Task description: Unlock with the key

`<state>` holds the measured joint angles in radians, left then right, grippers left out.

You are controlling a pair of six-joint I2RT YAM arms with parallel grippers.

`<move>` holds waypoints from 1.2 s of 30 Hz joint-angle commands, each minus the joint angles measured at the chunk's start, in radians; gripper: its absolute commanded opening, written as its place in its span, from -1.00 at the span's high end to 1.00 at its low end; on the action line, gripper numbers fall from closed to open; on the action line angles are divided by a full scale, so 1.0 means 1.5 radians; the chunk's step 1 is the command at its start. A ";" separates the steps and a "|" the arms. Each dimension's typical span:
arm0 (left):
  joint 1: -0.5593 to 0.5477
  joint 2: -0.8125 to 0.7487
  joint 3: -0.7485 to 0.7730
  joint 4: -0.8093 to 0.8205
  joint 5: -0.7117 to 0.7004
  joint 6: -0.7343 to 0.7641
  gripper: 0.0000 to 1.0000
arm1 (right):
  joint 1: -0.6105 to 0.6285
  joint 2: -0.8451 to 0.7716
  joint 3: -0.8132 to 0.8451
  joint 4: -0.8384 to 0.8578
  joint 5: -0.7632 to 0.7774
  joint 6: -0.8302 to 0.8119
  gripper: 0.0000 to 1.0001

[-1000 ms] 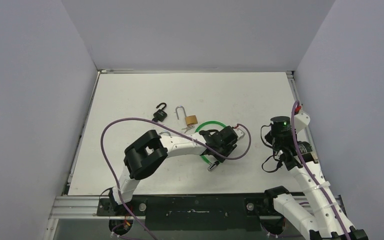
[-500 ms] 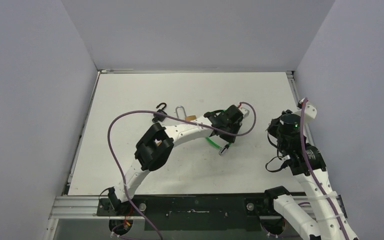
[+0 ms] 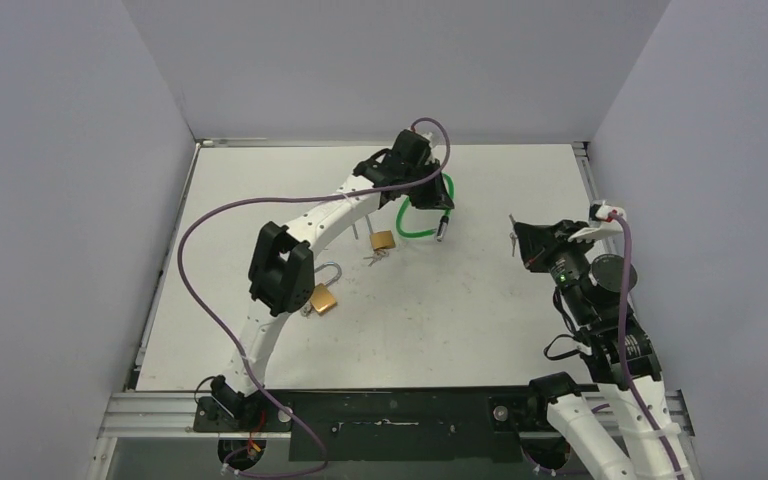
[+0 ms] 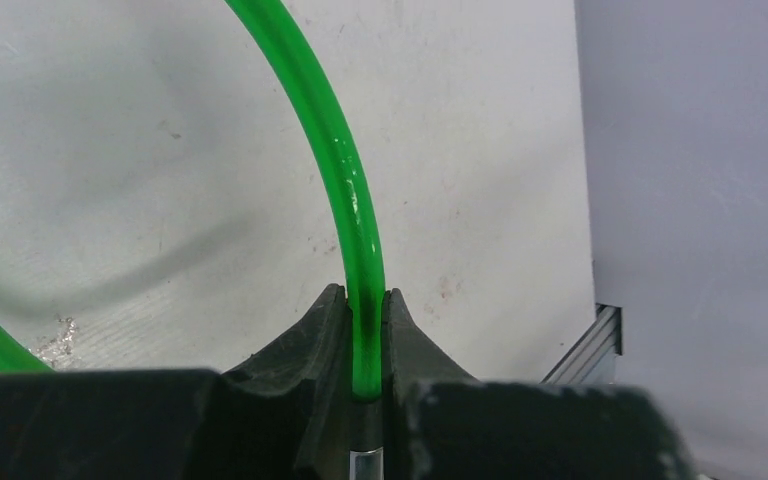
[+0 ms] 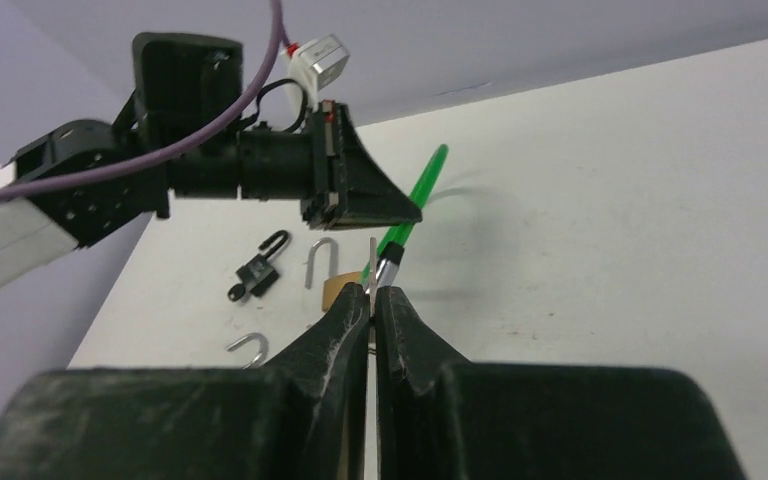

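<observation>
Springiness is the catch: green plastic-coated cable lock [image 4: 345, 180], pinched by the left gripper [image 4: 365, 312] at far centre, looks floppy, so I'd grab nearer its metal barrel [image 3: 441, 230]; right gripper [image 5: 372, 300] is pressed tight on what looks like a slippery thin metal key [image 5: 373, 256].

Left fingers [image 3: 430, 190] are up by the tabletop's [image 3: 500, 320] far edge, with the green cable loop [image 3: 405, 222] dangling from them. We see one brass padlock [image 3: 383, 240] beside the loop and a second padlock [image 3: 322, 299] nearer the left edge. Right fingers [image 3: 526, 240], by the right edge, pinch a thin key [image 3: 512, 237].
</observation>
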<state>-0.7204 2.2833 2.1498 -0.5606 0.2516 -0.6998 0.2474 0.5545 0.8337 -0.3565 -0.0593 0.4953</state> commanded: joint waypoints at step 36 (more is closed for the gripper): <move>0.074 -0.085 -0.122 0.198 0.027 -0.531 1.00 | 0.102 0.238 -0.090 0.185 0.028 0.090 1.00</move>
<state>-0.6247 2.2532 1.9762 -0.3332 0.2993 -1.4303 0.3931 0.8986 0.7189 -0.1749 -0.1200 0.6075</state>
